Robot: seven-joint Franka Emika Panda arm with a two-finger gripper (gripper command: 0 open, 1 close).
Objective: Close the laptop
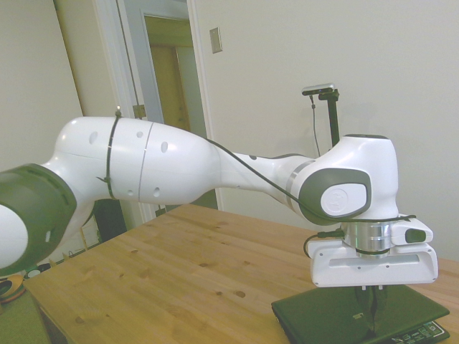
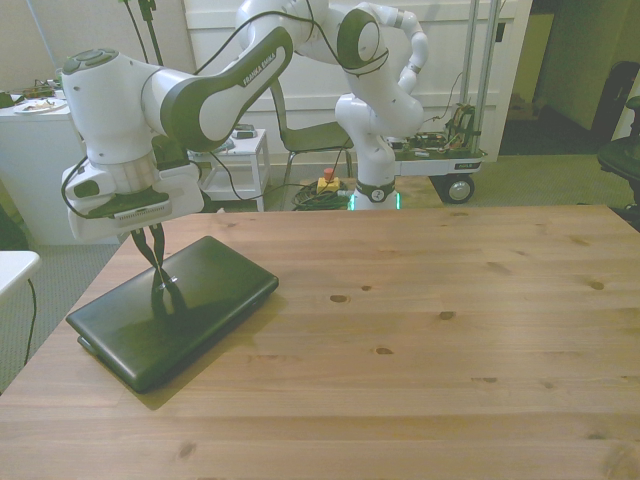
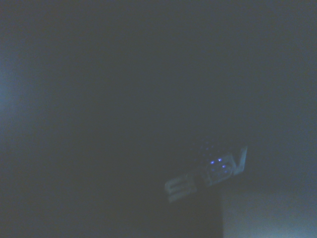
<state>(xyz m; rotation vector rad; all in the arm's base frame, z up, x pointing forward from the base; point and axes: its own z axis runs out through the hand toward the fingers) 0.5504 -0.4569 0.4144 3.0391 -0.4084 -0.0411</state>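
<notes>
The wooden table (image 2: 450, 330) takes up most of what I can see, and the white arm (image 2: 200, 90) bends low over its corner at the front view's left. There the laptop (image 2: 190, 320) lies near the table's edge, its glossy black lid down almost flat; in the side view a thin strip of keyboard shows at the front, so it may not be quite shut. The gripper (image 2: 160, 283) stands upright on the lid, fingers pressed together, tips touching it and pinching nothing. I'd judge the lid stiff but scratchable, the hinge light: push on the broad middle, gently, rather than grip an edge.
</notes>
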